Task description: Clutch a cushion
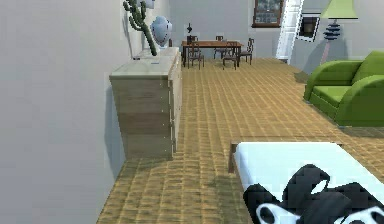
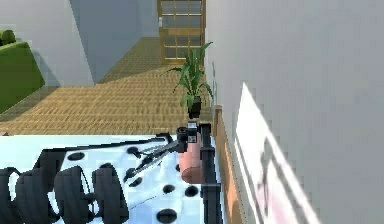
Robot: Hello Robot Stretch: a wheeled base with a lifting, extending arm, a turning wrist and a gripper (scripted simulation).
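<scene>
Black padded rolls [image 2: 65, 195] on spotted bed [image 2: 110, 151], tool [image 2: 140, 165] near

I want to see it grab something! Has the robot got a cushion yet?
Done: the robot stands at the spotted bed, arm extended. In hand: the gripper shows against the bed; I cannot tell if it holds anything. Left: lifting a black-and-white cushion lying nearby.
</scene>
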